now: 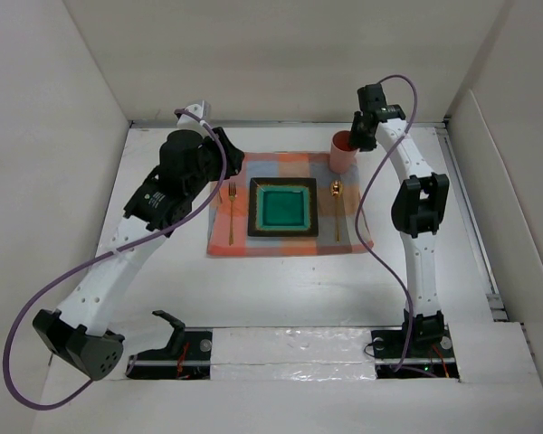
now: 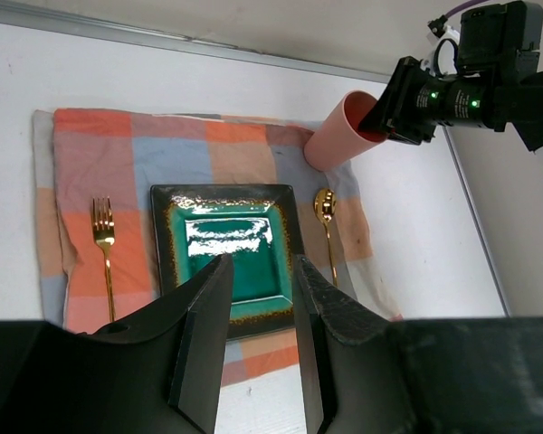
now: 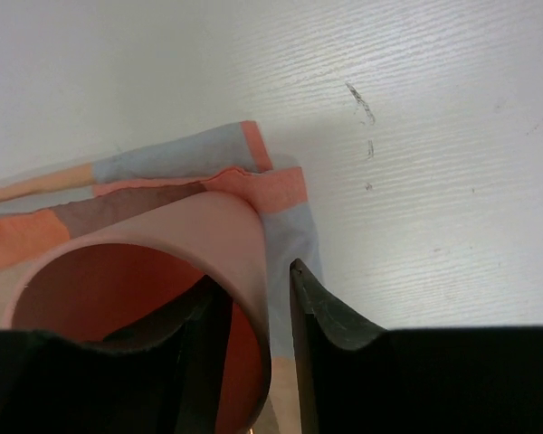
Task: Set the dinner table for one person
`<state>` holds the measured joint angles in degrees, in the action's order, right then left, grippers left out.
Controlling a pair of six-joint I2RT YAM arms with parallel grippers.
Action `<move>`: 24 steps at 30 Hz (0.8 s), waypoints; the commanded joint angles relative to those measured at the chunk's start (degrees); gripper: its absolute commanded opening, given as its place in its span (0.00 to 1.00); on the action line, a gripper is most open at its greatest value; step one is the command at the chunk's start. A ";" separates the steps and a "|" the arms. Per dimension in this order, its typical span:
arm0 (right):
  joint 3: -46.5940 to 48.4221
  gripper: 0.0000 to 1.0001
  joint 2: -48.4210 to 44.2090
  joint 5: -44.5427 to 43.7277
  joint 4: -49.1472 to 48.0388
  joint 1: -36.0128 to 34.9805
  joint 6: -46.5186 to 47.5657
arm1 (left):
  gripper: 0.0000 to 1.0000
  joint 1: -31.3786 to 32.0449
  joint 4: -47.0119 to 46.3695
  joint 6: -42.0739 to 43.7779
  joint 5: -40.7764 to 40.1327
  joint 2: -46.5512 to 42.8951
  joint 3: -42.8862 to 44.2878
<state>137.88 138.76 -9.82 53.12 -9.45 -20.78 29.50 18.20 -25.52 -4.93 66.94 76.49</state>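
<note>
Found right end effector (image 3: pixel 253 276) apart astride cup (image 3: pixel 145 235) wall, one jaw inside, seemingly releasing with cup stood on cloth (image 2: pixel 118 145) corner just beyond spoon (image 2: pixel 330 240), per usual setting; left end effector (image 2: pixel 261 264) apart, empty, parked above plate (image 2: pixel 226 235); table (image 1: pixel 281 289) directly beneath both.

Plain white panels close in the space: a back wall (image 1: pixel 290 54), a left panel (image 1: pixel 36 136) and a right panel (image 1: pixel 525 181). They surround a matte white tabletop (image 1: pixel 290 289) with a metal rail (image 1: pixel 281 124) along its far edge. The light is soft and even.

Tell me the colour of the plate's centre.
Glossy teal green, inside a dark brown rim; the left wrist view shows the plate best.
</note>
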 commanded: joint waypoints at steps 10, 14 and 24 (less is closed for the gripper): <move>1.77 0.45 -9.11 4.64 -4.61 0.75 -1.46 | 0.29 -0.14 -2.38 0.47 0.27 -0.67 -0.11; 2.82 0.46 -11.04 7.01 -4.26 1.80 -2.25 | 0.30 -0.14 -2.38 0.82 0.27 -0.58 0.42; -8.30 0.76 -32.99 22.04 -16.01 2.95 -7.52 | 0.38 -0.14 -1.76 3.28 -1.22 7.92 18.23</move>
<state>132.73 117.21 5.78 47.57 -6.44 -25.67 29.50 19.59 -23.90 -5.52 72.84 86.41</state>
